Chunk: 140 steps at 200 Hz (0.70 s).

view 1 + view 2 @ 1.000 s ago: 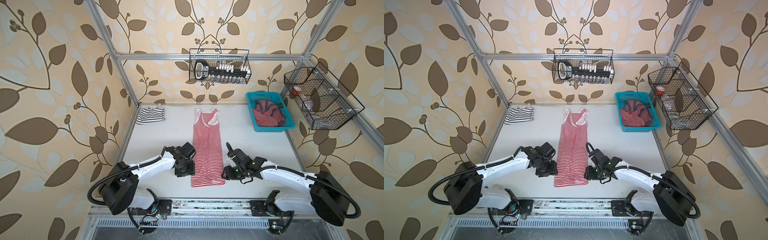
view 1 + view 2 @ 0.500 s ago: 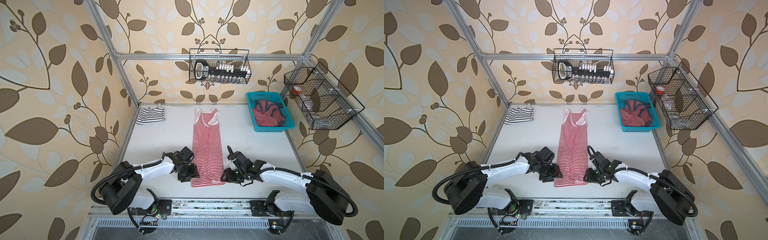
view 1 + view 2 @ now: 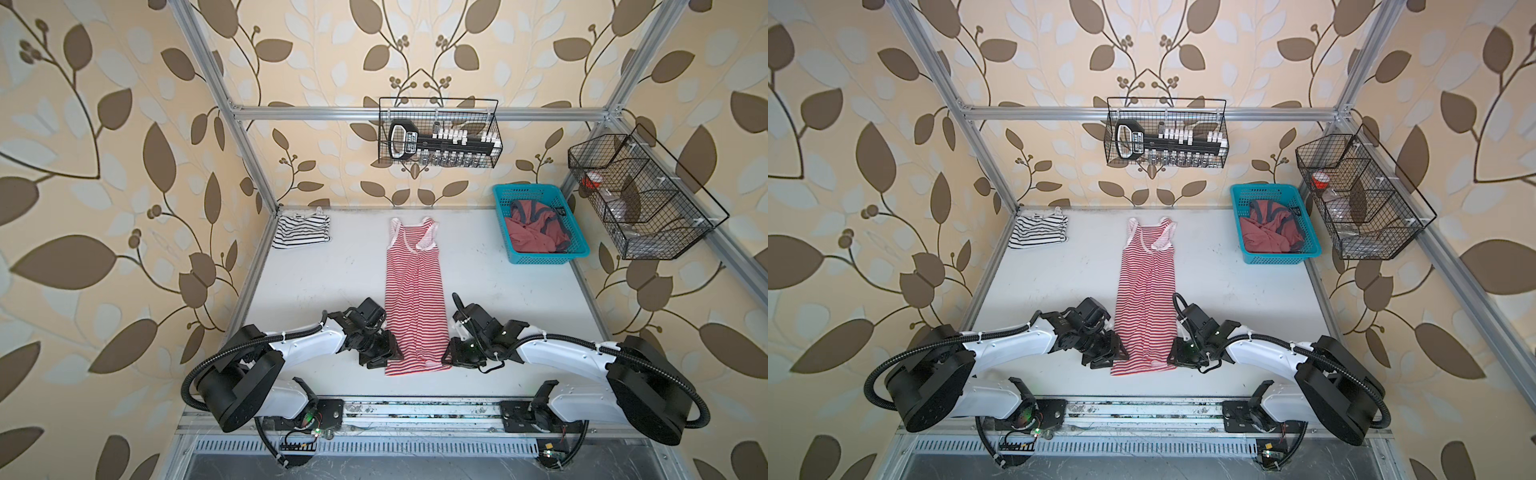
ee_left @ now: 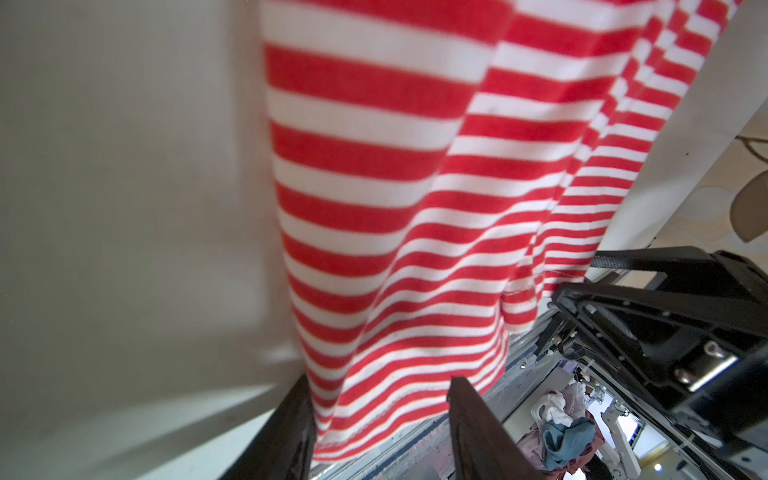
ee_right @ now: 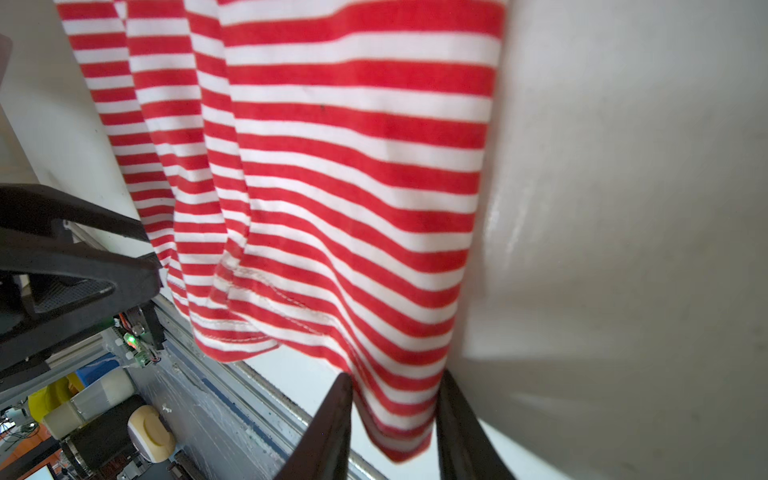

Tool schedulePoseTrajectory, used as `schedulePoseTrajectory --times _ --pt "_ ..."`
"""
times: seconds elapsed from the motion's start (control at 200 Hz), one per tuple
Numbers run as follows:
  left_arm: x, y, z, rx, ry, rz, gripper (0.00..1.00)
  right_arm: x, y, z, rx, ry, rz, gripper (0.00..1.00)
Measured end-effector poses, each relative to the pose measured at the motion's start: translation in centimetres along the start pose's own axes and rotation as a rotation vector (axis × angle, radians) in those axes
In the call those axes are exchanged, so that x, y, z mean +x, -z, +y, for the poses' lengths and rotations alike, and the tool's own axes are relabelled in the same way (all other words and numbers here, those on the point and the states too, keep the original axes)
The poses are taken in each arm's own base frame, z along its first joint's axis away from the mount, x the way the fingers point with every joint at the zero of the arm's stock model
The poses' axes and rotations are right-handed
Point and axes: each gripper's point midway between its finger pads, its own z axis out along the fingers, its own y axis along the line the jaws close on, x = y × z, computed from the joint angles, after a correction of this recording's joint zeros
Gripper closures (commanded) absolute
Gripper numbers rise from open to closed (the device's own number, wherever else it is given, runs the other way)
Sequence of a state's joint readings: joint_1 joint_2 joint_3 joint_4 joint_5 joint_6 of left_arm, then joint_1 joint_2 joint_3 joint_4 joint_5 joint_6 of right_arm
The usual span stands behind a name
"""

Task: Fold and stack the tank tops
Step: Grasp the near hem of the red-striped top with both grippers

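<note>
Cotton-like knit: the red-striped tank top (image 3: 415, 299) looks thin, light and limp (it will sag wherever it is not carried), so it wants two holds, one at each hem corner.
Where it lies: flat and lengthwise on the table (image 3: 324, 282), with the hem between the two grippers and the straps far ahead of them.
Left gripper (image 4: 380, 382): the jaws stand apart astride one hem corner, with cloth between the fingers but not pinched.
Right gripper (image 5: 395, 376): the jaws are narrower around the other corner. Whether they bite yet, I cannot tell.
Arm pose: both forearms lie low over the table, wrists turned inward, facing one another across the hem.
Black-striped tank top (image 3: 301, 230): folded small, well beyond the left gripper, at the far corner.
Handling judgement: lift both corners evenly and carry the hem towards the straps. An uneven lift would likely skew the fold.
</note>
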<state>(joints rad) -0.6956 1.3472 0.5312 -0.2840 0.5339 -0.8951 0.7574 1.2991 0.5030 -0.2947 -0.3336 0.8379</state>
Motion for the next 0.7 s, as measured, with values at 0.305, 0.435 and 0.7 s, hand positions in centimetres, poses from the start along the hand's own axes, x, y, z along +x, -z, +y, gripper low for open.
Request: schedulePoseTrajectory --times 0.305,0.435,0.7 --pt "1.2 0.5 0.7 -0.004 0.023 0.013 0.41 0.0 0.0 0.2 -0.009 -0.001 0.001 0.57" --pt "1.8 0.8 1.4 -0.008 0.050 0.016 0.40 -0.1 0.0 0.3 -0.012 0.000 -0.001 0.56" --pt "2.0 0.8 1.5 0.000 0.083 0.014 0.39 -0.1 0.0 0.3 -0.014 0.000 -0.003 0.56"
